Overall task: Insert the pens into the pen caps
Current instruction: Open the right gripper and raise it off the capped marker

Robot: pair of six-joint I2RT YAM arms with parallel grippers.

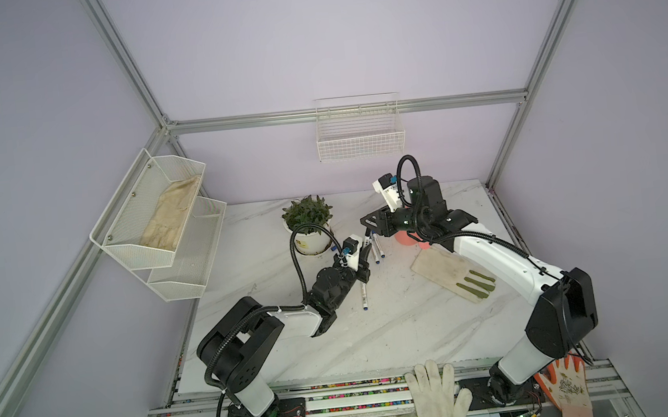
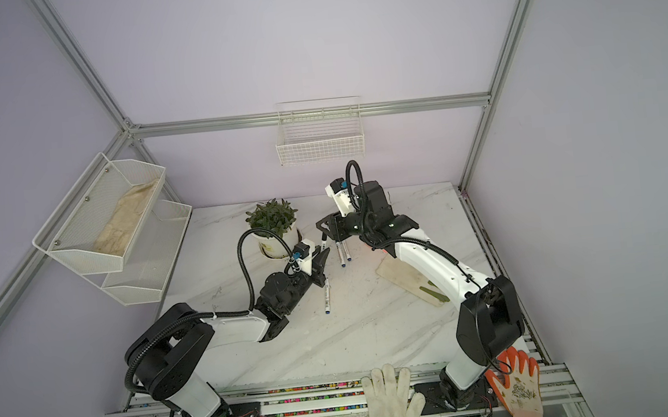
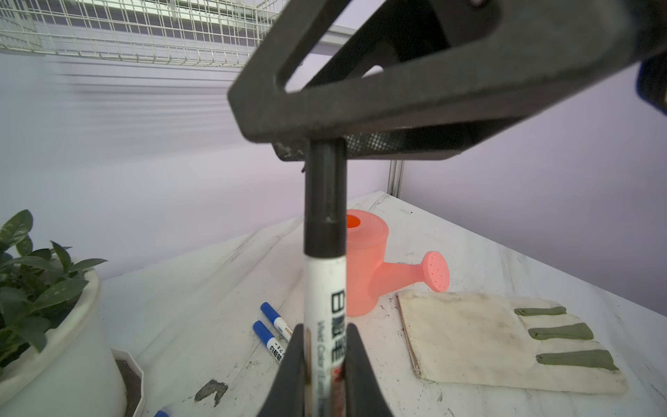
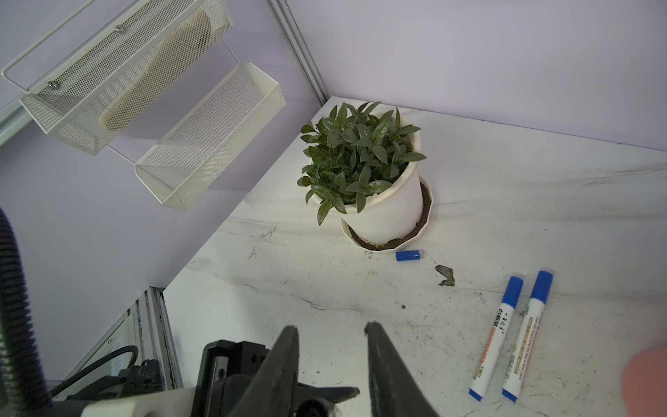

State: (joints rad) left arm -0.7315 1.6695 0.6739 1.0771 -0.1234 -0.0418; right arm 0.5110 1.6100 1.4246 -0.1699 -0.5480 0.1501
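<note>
My left gripper (image 3: pixel 325 328) is shut on a white pen (image 3: pixel 326 289) and holds it upright. A black pen cap (image 3: pixel 325 202) sits on its upper end. That cap's top reaches up between the fingers (image 3: pixel 361 115) of my right gripper (image 4: pixel 330 326), whose jaws stand apart around it. In both top views the grippers (image 1: pixel 366 254) (image 1: pixel 367 223) meet beside the plant. Two blue-capped pens (image 4: pixel 496 332) (image 4: pixel 527 332) lie side by side on the table. A third pen (image 1: pixel 364 296) lies partly under the left wrist. A loose blue cap (image 4: pixel 408 255) rests by the pot's saucer.
A potted plant (image 1: pixel 309 228) stands at the back. A pink watering can (image 3: pixel 364 260) and a dirty work glove (image 1: pixel 451 273) lie to the right. A wire basket (image 1: pixel 359 140) and mesh shelves (image 1: pixel 158 218) hang on the walls. A white glove (image 1: pixel 438 396) and an orange glove (image 1: pixel 567 387) drape the front rail.
</note>
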